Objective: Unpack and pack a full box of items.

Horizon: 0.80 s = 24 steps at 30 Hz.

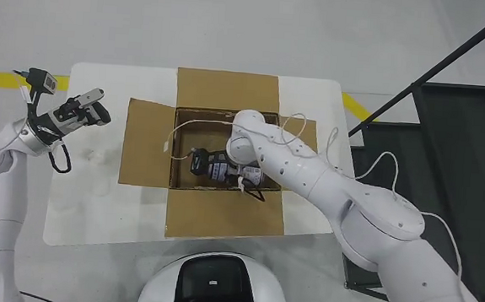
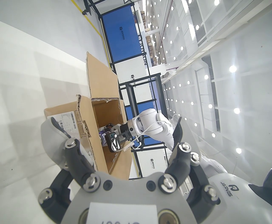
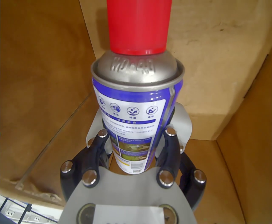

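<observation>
Right gripper is clamping one spray can by its lower body, inside one cardboard box. Can's long axis is lying crosswise to the pincer, its one red cap pointing away at a box wall. Left gripper is hanging spread wide over the table, beside the box.

One cardboard box, one spray can and one table.
</observation>
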Each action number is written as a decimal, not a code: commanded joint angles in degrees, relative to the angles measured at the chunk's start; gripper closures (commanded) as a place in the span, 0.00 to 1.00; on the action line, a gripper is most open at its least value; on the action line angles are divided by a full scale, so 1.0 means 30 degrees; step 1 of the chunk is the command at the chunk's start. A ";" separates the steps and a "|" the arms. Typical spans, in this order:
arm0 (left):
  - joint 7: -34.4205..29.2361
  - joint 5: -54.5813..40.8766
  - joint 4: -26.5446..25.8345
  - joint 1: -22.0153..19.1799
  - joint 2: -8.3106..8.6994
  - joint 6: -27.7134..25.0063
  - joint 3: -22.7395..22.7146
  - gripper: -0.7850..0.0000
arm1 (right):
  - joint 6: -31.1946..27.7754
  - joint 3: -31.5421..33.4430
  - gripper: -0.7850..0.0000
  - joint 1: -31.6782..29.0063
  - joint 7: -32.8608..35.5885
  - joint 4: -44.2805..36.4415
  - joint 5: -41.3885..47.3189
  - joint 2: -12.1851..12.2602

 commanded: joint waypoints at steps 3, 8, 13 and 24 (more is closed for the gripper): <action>0.0000 0.0000 0.0000 0.0000 0.0000 0.0000 0.0000 0.00 | -0.0340 -0.0413 0.00 0.0357 -0.0340 0.1470 0.0329 -0.0758; 0.0000 0.0000 0.0000 0.0000 0.0000 0.0000 0.0000 0.00 | -0.1048 -0.0491 0.00 0.0872 -0.1048 0.2549 0.0830 -0.1245; 0.0000 0.0000 0.0000 0.0000 0.0000 0.0000 0.0000 0.00 | -0.1440 -0.0794 0.00 0.1286 -0.1438 0.2575 0.1366 -0.1090; 0.0000 0.0000 0.0000 0.0000 0.0000 0.0000 0.0000 0.00 | -0.2186 0.1810 0.00 0.1301 -0.3296 -0.1986 0.2822 0.2652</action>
